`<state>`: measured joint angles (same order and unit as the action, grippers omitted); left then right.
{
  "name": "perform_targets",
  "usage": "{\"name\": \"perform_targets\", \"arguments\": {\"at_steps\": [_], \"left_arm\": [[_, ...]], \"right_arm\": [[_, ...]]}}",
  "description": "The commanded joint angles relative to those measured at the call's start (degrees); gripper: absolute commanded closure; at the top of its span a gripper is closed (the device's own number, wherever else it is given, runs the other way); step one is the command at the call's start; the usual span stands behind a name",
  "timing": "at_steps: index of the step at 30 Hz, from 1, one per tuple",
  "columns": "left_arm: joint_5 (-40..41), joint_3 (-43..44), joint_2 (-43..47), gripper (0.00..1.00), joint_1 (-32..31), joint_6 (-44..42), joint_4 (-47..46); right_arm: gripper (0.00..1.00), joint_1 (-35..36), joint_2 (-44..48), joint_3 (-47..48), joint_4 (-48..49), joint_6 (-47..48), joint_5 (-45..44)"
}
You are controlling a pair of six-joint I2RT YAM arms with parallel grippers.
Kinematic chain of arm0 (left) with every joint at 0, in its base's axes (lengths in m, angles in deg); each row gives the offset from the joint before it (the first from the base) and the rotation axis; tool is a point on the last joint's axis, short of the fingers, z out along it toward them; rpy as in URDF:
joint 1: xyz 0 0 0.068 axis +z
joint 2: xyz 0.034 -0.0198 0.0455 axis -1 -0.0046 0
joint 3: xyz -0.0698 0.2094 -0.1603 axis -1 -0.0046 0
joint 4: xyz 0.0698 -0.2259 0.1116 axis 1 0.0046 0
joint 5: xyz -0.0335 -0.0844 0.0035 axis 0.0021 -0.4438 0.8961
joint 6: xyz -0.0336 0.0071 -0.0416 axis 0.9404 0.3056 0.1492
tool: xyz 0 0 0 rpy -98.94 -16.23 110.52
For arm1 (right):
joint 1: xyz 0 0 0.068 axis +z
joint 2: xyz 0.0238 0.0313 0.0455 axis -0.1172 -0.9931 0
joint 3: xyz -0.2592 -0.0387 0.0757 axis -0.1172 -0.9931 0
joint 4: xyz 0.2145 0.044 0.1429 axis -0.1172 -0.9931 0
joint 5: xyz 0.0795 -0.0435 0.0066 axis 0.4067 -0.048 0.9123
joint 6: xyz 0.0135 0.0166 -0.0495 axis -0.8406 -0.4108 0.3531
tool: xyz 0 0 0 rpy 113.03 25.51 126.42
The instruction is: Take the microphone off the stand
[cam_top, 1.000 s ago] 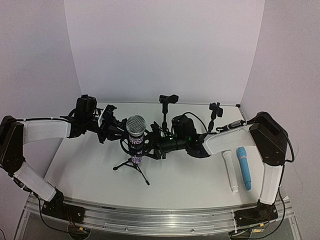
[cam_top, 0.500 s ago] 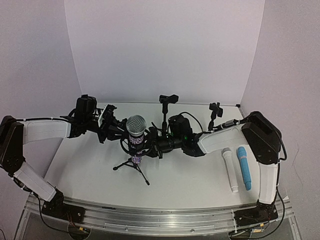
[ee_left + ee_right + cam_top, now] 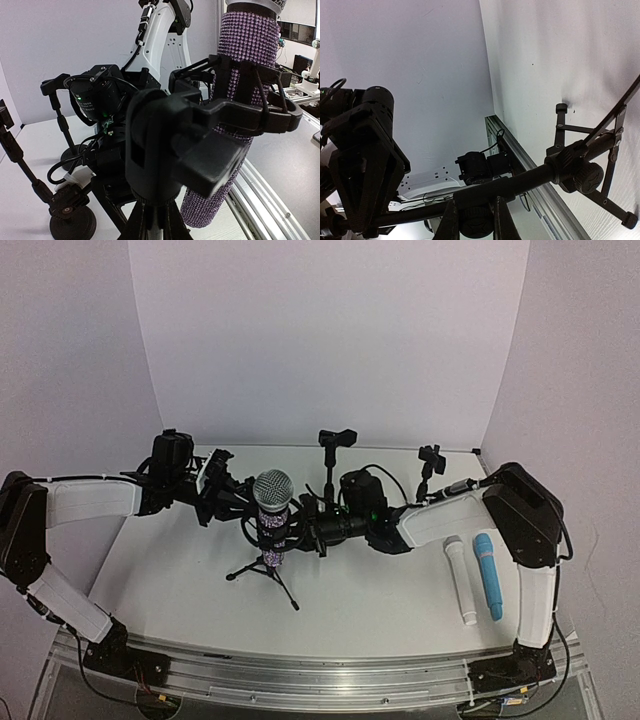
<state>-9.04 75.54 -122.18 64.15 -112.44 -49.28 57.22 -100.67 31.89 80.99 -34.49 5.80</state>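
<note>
Sitting upright in the black clip (image 3: 260, 116) of the tripod stand (image 3: 262, 570), the purple-sequinned microphone (image 3: 271, 523) is a little toward 9 o'clock from the middle of the tabletop (image 3: 180, 580). Its silver mesh head rises above the clip and its lower end hangs below it. In the left wrist view the clip wraps right around the glittering body, and thin wire loops run across it.

From the right tool (image 3: 303, 525) the microphone lies at 9 o'clock, just beside it. From the left tool (image 3: 233, 502) it lies at 3 o'clock, near. It therefore stands between the two.

The right tool's fingers (image 3: 451, 224) are pressed onto the knob on the stand's dark stem from either side. They are below the clip and do not touch the microphone.

The left tool is pinching, and the stand's black swivel block (image 3: 155, 145) and the clip fill its wrist view.

A white microphone (image 3: 461, 582) and a blue microphone (image 3: 488, 575) lie side by side at 4 o'clock on the tabletop, well apart from the tripod. A second stand (image 3: 337, 438) is at 12 o'clock near the back wall. A third stand (image 3: 431, 456) is at 1 o'clock.
</note>
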Motion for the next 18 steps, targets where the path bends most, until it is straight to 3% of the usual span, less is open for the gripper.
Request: {"name": "perform_targets", "arguments": {"at_steps": [1,9,14,18], "left_arm": [[0.88,1.29,-1.37,1.00,-0.80,0.72,2.49],[0.75,1.35,-1.70,1.00,-0.80,4.92,-0.20],[-0.25,1.65,-2.29,1.00,-0.79,5.20,0.29],[-0.39,2.25,-2.90,1.00,-0.83,4.53,1.56]], "right_arm": [[1.00,-0.38,1.38,-0.24,-1.12,-0.85,1.70],[1.00,-0.09,1.29,2.25,-1.42,11.19,-0.04],[1.00,1.65,3.79,0.10,-2.10,35.10,-3.99],[1.00,1.86,2.82,0.99,-2.14,51.70,-1.63]]}}
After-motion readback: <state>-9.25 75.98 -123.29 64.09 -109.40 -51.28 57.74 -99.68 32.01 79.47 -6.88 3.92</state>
